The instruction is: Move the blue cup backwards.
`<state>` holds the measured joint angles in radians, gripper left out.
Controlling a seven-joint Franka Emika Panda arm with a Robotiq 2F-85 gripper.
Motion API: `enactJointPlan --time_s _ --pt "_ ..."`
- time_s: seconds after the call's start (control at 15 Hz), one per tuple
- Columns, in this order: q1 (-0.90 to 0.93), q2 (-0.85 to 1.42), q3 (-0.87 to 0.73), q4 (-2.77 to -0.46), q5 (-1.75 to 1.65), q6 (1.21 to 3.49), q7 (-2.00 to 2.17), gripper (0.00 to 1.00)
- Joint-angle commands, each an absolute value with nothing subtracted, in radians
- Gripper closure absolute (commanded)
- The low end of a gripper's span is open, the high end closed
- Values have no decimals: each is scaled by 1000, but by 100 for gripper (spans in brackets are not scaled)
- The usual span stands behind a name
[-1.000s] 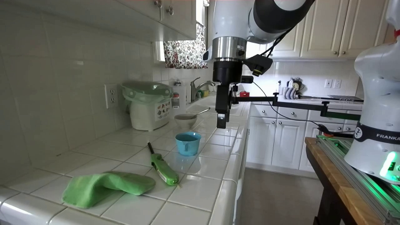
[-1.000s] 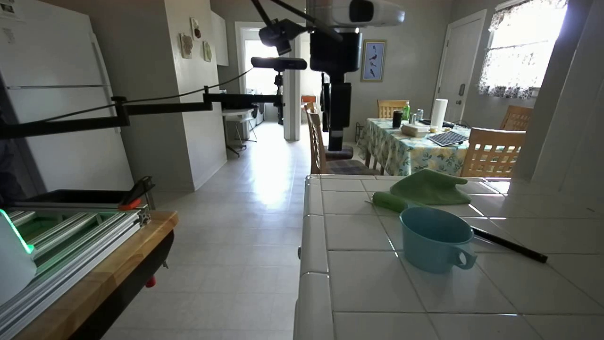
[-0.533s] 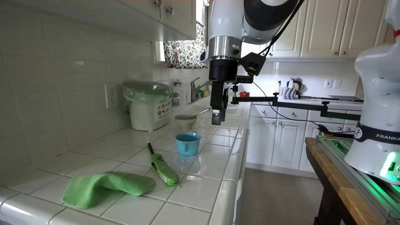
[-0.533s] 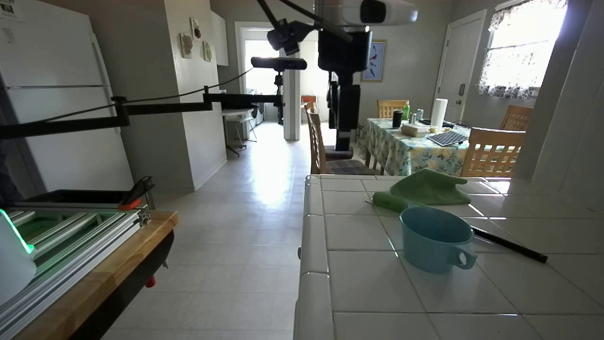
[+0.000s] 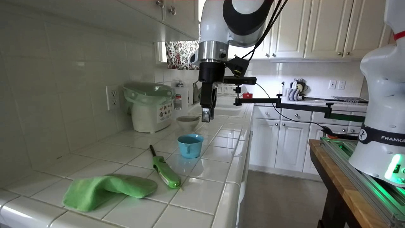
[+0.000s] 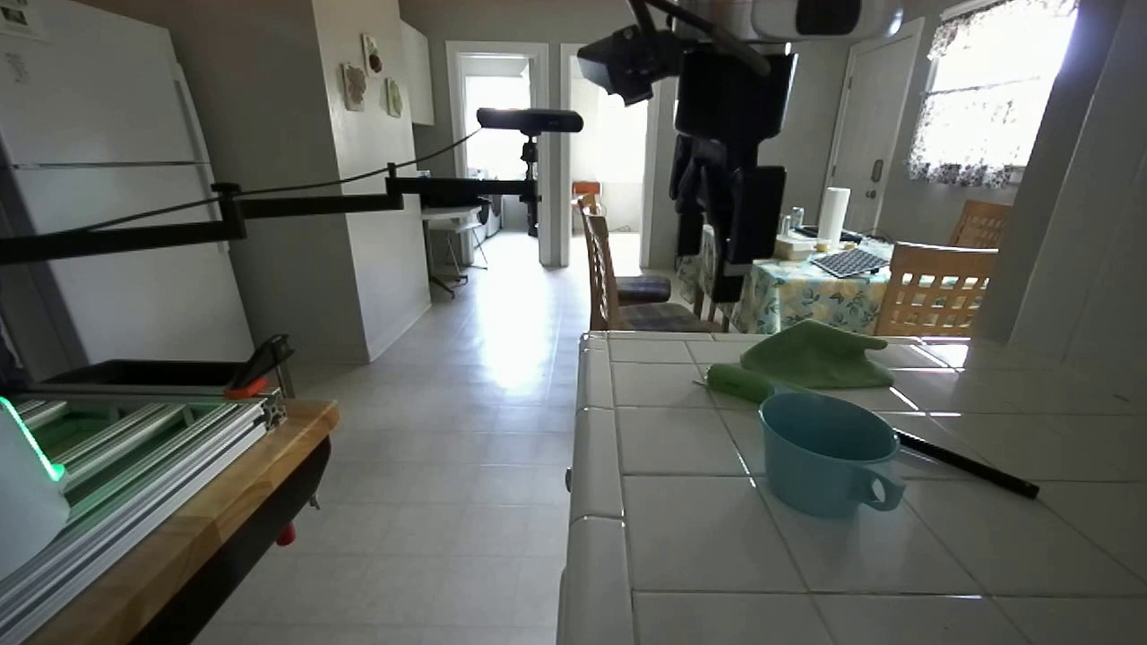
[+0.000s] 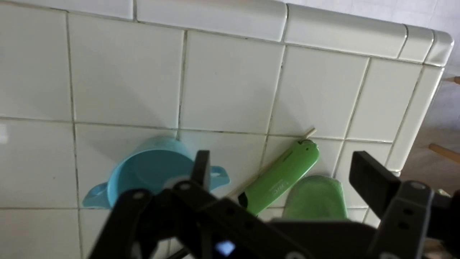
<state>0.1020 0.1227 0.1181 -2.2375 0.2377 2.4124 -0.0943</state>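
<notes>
The blue cup (image 5: 190,147) stands upright on the white tiled counter (image 5: 202,167); it also shows in an exterior view (image 6: 820,457). In the wrist view the blue cup (image 7: 149,167) lies at lower left, partly hidden behind one finger, with handle-like tabs on two sides. My gripper (image 5: 207,117) is open and empty, above the counter and clear of the cup. It also shows in an exterior view (image 6: 710,269), fingers pointing down. In the wrist view the gripper (image 7: 282,160) has its fingers wide apart, with nothing between them at their height.
A green lighter (image 5: 167,172) lies close to the cup, and a green cloth (image 5: 107,190) lies near the counter's end. A bowl with a spoon (image 5: 188,123) and a white appliance (image 5: 148,110) stand farther along. A black camera arm (image 5: 284,104) juts out beside the counter.
My gripper has moved left in one exterior view and right in the other, over the counter, and has turned so both fingers show apart. The cup, lighter and cloth have not moved.
</notes>
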Motion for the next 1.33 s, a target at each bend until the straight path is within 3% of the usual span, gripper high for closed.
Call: enactJointPlan --time_s 0.0,0.4,1.27 --pt "98 195 124 -2178 198 2386 -158 0" --pt "119 284 94 -2124 -11 2407 -41 0" --pt "88 290 102 -2142 -7 2504 -99 0"
